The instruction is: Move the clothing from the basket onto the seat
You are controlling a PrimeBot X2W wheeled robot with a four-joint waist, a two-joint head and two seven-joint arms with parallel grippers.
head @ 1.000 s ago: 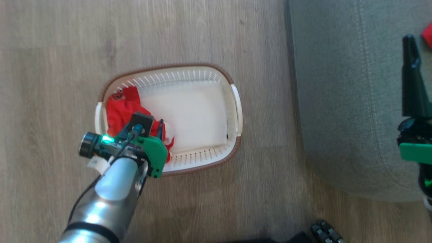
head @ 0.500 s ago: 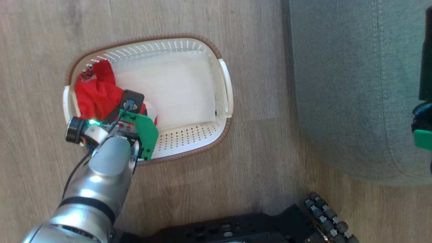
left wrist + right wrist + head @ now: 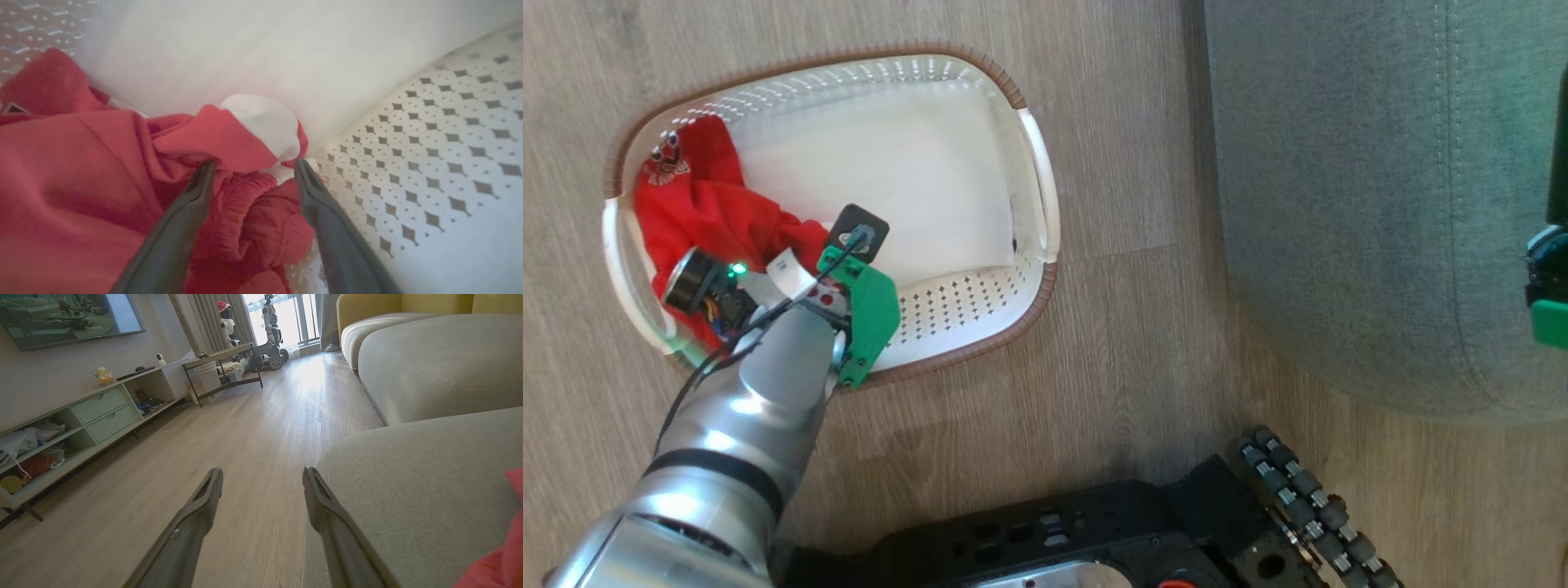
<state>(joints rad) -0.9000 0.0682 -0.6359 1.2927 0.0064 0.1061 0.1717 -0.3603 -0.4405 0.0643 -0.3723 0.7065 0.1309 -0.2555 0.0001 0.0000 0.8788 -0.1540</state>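
My left gripper [image 3: 254,165] is spread wide, straddling the bunched red garment [image 3: 81,171] at the left end of the basket [image 3: 1036,175] — nothing pinched yet. Soft, light, floppy stuff; I'd bite the ribbed fold [image 3: 245,204] between the fingers [image 3: 179,220]. My right gripper [image 3: 263,473] gapes empty beside the seat [image 3: 408,477].

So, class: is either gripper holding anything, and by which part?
Nothing is held. The left gripper is open astride a fold of the red clothing in the basket; the right gripper is open, empty.

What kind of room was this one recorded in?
Most likely a home living room: a grey sofa, a wall-mounted television above a low cabinet, and a wood floor.
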